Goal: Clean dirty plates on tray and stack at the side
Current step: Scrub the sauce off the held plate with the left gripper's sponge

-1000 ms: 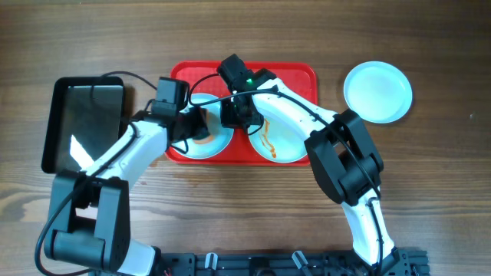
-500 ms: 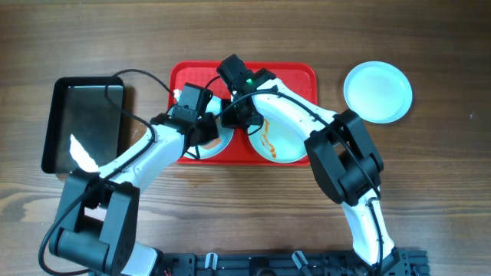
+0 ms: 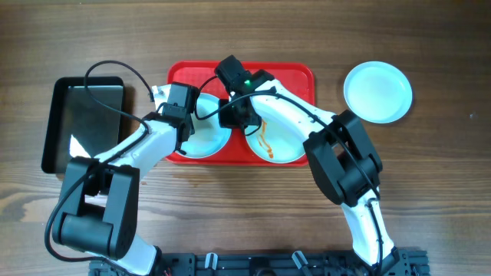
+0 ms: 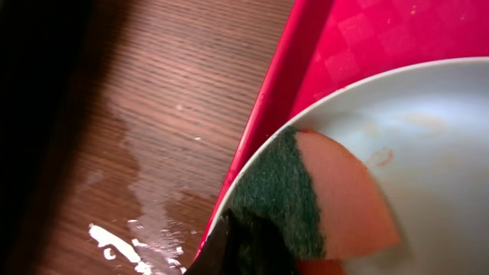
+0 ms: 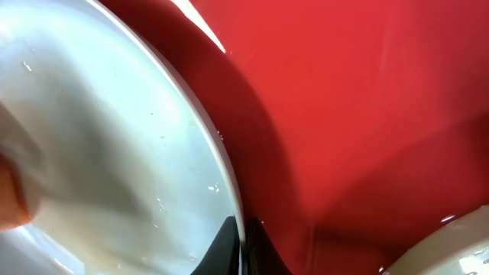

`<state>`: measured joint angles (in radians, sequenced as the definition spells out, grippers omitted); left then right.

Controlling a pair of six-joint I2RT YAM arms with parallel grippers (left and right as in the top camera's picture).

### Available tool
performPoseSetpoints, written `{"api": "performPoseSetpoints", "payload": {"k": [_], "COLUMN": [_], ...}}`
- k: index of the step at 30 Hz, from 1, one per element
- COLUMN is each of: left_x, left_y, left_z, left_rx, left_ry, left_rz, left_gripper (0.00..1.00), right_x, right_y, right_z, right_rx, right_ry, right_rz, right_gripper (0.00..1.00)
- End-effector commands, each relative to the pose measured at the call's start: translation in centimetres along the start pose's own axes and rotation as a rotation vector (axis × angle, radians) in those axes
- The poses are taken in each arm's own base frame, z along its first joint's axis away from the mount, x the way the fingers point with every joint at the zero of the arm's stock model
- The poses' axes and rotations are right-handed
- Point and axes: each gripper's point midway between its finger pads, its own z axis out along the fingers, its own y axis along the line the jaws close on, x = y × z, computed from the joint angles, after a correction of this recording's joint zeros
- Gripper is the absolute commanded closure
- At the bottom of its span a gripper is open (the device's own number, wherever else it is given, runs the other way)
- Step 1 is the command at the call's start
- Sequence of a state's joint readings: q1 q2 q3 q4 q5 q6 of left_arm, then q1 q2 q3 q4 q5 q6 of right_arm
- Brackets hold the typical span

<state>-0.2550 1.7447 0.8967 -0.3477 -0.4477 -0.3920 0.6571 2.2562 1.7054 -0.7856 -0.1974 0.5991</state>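
Nearest the arms, the left plate [image 3: 211, 138] lies in the tray [image 3: 295, 77]. It looks wet, rigid and probably slippery and breakable, so the rim is the sensible hold. The left pincer [image 4: 248, 248] is clamped tight on a sponge [image 4: 328, 202] pressed to that plate, and the right pincer [image 5: 241, 248] is closed narrowly on its rim. Farther off, a smeared plate [image 3: 280, 142] sits in the tray and a clean plate [image 3: 377, 92] on the bench [image 3: 430, 192].

Tray [image 3: 301, 75] glossy red plastic; plates [image 3: 377, 92] smooth, shiny; table [image 3: 437, 192] matt wood (visible grain); sponge [image 4: 275, 191] face rough.
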Motion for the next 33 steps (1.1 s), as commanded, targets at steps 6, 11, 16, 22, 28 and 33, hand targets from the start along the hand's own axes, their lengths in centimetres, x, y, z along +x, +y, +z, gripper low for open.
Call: {"api": "performPoseSetpoints", "payload": {"k": [6, 11, 16, 22, 28, 33], "left_x": [-1.6, -0.7, 0.9, 3.0, 3.2, 3.0], "left_y": [-3.7, -7.7, -8.2, -9.4, -4.5, 1.0], "left_z": [-6.1, -9.2, -6.8, -3.6, -1.2, -0.1], "left_rx": [0.195, 0.454, 0.415, 0.404, 0.135, -0.057], "left_ry": [-0.077, -0.009, 0.057, 0.128, 0.101, 0.118], "left_rz": [0.043, -0.029, -0.022, 0.000, 0.020, -0.008], "left_gripper": [0.96, 0.96, 0.96, 0.96, 0.96, 0.96], "right_x": [0.4, 0.5, 0.5, 0.5, 0.5, 0.5], "right_y": [-1.2, -1.4, -1.4, -1.4, -1.5, -1.4], "right_z": [0.7, 0.7, 0.7, 0.7, 0.7, 0.7], "right_rx": [0.067, 0.075, 0.075, 0.075, 0.079, 0.078], "right_ry": [-0.001, -0.001, -0.001, -0.001, -0.002, -0.002], "right_rz": [0.032, 0.036, 0.037, 0.037, 0.036, 0.036], "right_gripper": [0.96, 0.96, 0.96, 0.96, 0.96, 0.95]}}
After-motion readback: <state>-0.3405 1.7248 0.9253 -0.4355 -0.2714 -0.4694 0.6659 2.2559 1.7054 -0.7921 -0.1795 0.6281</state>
